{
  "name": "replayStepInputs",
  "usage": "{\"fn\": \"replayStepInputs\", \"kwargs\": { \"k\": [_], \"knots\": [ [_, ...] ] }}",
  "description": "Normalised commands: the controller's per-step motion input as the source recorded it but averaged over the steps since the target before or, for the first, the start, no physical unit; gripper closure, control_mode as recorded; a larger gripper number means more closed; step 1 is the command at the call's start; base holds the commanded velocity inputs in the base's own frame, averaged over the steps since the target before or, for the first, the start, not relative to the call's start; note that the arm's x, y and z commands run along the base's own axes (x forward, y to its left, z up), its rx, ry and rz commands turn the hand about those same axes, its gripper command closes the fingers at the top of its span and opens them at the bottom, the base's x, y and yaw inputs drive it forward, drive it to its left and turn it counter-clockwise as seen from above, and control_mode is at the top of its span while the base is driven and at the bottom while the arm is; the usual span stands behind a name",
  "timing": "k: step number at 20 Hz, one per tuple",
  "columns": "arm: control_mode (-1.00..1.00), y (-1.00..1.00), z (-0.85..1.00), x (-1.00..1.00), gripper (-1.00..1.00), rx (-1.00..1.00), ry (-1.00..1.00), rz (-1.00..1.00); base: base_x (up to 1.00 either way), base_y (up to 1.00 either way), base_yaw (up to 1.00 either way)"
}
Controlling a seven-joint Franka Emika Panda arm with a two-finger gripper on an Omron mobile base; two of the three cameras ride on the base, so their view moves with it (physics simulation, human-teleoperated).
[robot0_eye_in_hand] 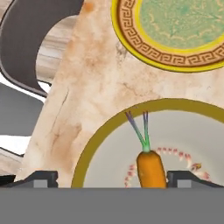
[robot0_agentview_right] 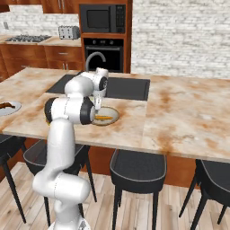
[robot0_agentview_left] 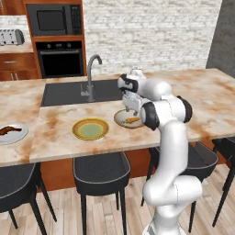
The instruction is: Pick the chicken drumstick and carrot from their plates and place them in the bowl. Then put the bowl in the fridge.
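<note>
Left base view: white arm reaches over the marble counter (robot0_agentview_left: 59,124), gripper (robot0_agentview_left: 131,108) w/ dark tips hanging just above the shallow tan-rimmed plate (robot0_agentview_left: 120,119). Slim orange carrot (robot0_agentview_left: 132,120) lies inside it. Round yellow-rimmed bowl w/ green centre (robot0_agentview_left: 90,128) sits bare just left of the carrot's plate. Plain grey-white plate (robot0_agentview_left: 18,134) far left of the bowl, at counter edge, carries the dark reddish-brown chicken drumstick (robot0_agentview_left: 10,130).

Right base view: carrot (robot0_agentview_right: 104,117) on its plate (robot0_agentview_right: 114,117), arm partly covering it. Drumstick (robot0_agentview_right: 5,106) on its plate (robot0_agentview_right: 16,108), well apart to the bowl's left. Gripper itself in sight here, just above the carrot's plate.

Hand view: fingers (robot0_eye_in_hand: 43,178) spread wide, one each side of the carrot (robot0_eye_in_hand: 150,169), neither touching it; nothing pinched. Yellow bowl (robot0_eye_in_hand: 144,46) beyond the plate rim (robot0_eye_in_hand: 94,144).

Step, as I judge: carrot about to be grasped, neither food delivered yet. Next calls for closing on the carrot, lifting clear, then swinging left to the yellow bowl and letting the carrot go there.
</note>
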Motion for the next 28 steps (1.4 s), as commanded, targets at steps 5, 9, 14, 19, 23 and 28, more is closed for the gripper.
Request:
{"fn": "replayStepInputs", "kwargs": {
  "k": [5, 9, 14, 19, 23, 28],
  "knots": [
    [-1.0, 0.36, 0.0, -0.53, -1.0, 0.0, -0.18, -0.41, 0.0, 0.0, 0.0],
    [-1.0, 0.23, 0.16, -0.32, -1.0, 0.0, 0.04, -0.5, 0.0, 0.0, 0.0],
    [-1.0, 0.13, 0.1, -0.37, -1.0, 0.0, 0.02, -0.64, 0.0, 0.0, 0.0],
    [-1.0, 0.11, 0.06, -0.22, -1.0, -0.02, 0.0, -0.66, 0.0, 0.0, 0.0],
    [-1.0, 0.1, 0.1, -0.07, -1.0, -0.02, 0.0, -0.44, 0.0, 0.0, 0.0],
    [-1.0, 0.11, 0.0, 0.01, -1.0, 0.0, 0.0, -0.04, 0.0, 0.0, 0.0]
  ]
}}
